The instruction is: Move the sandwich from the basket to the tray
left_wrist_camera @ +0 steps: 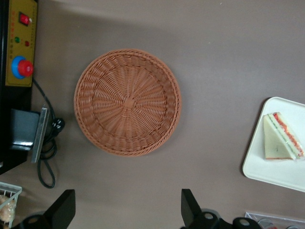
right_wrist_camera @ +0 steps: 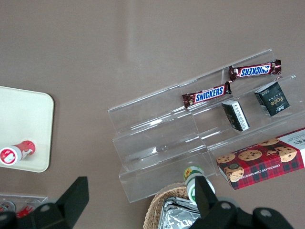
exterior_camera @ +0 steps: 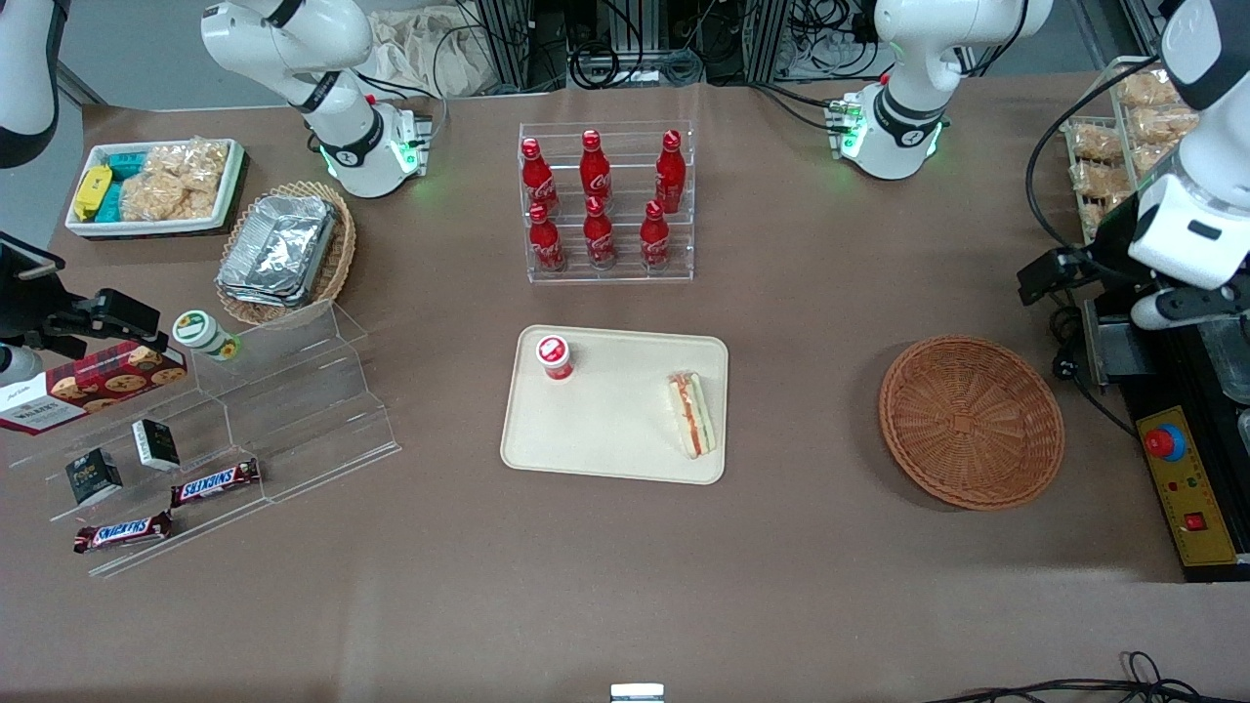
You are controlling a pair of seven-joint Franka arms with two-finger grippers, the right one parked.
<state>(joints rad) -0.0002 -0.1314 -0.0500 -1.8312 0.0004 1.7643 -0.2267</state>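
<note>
The tray (exterior_camera: 613, 430) lies well apart from the basket (left_wrist_camera: 127, 101), toward the parked arm's end. On the tray rests the sandwich (left_wrist_camera: 282, 137), far from the gripper (left_wrist_camera: 127, 212), whose fingers (left_wrist_camera: 189, 206) stand apart above the table beside the basket.
</note>
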